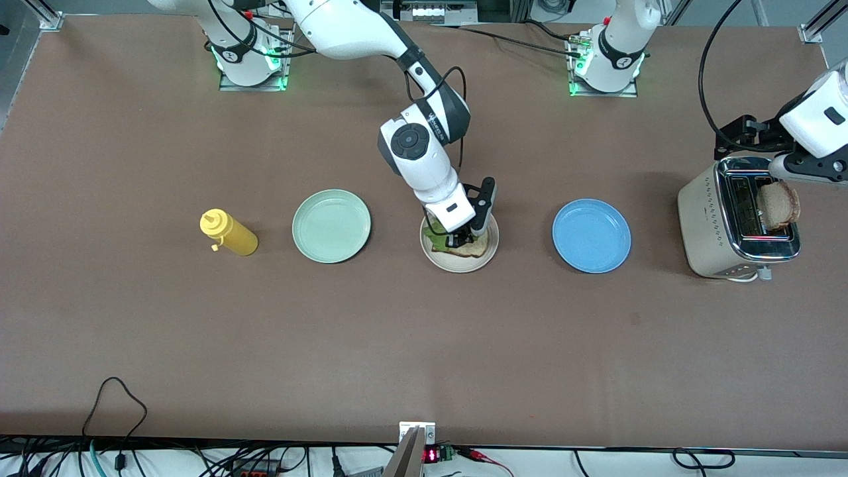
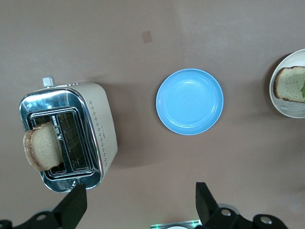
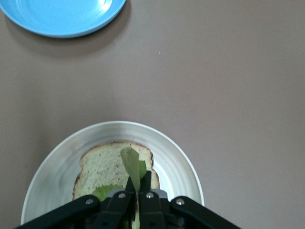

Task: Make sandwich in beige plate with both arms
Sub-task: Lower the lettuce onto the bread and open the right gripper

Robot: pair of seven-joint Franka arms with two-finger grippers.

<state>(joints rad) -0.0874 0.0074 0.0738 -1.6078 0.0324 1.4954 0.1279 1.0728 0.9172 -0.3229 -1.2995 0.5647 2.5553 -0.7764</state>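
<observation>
The beige plate (image 1: 457,267) lies mid-table with one brown-crusted toast slice (image 3: 107,164) on it. My right gripper (image 3: 138,184) is low over that slice, shut on a green lettuce leaf (image 3: 131,164) that stands up between its fingers; part of the leaf rests on the bread. A second toast slice (image 1: 779,205) sticks out of a slot of the toaster (image 1: 712,228) at the left arm's end of the table. My left gripper (image 2: 140,210) hangs above the table beside the toaster, open with nothing between its fingers (image 2: 205,202).
A blue plate (image 1: 591,236) lies between the beige plate and the toaster. A mint-green plate (image 1: 331,225) and a yellow squeeze bottle (image 1: 228,233) sit toward the right arm's end. Cables run along the table edge nearest the front camera.
</observation>
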